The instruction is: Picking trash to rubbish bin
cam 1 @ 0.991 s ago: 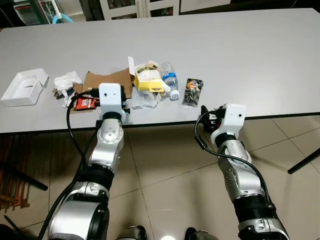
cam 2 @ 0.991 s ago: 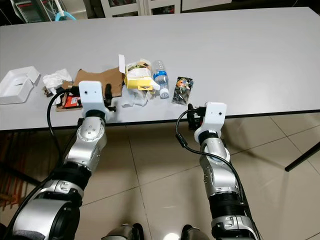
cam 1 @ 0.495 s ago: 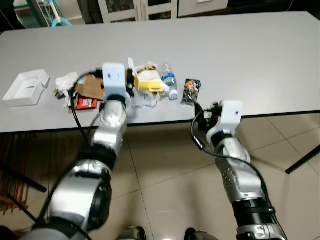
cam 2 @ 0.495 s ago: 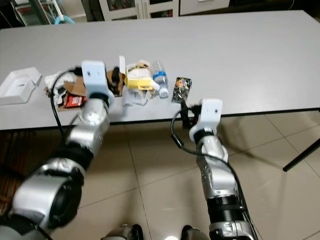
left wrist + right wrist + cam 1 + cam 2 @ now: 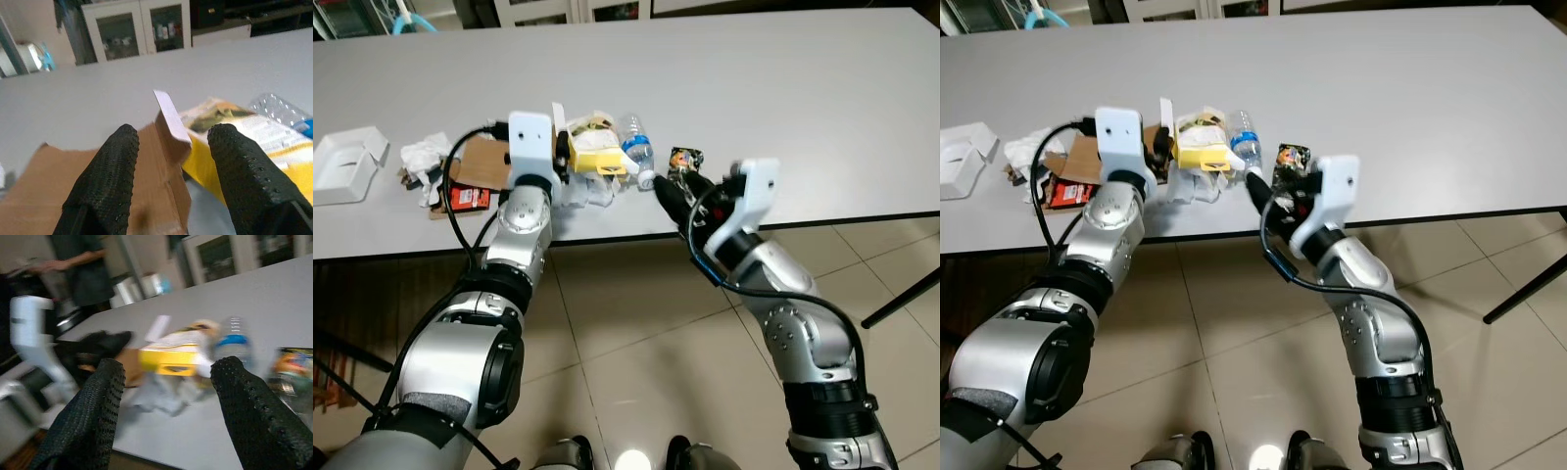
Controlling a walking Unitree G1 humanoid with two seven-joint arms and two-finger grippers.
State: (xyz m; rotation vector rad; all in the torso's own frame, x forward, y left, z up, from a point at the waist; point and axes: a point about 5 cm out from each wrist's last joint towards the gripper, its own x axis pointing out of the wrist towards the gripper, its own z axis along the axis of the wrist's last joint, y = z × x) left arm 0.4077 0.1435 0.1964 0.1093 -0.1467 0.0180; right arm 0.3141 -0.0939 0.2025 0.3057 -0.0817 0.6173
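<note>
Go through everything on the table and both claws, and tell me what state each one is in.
Left claw: open, empty, over the cardboard.
Right claw: open, empty, near the table edge.
Cardboard box: flattened, flap sticking up.
Yellow carton: crumpled, lying on its side.
Water bottle: lying down, cap on.
Snack wrapper: flat, opened or not unclear.
White tray: upright, empty.
Tissue: crumpled.

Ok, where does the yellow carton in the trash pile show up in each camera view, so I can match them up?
Left eye view: the yellow carton lies mid-table, just to the right of the left gripper.
Right eye view: same spot, left of the clear plastic bottle with the blue label.
Left wrist view: beside the brown cardboard, just beyond one of the fingers.
Right wrist view: blurred, between the two fingers.
Shared landmark: the bottle.
</note>
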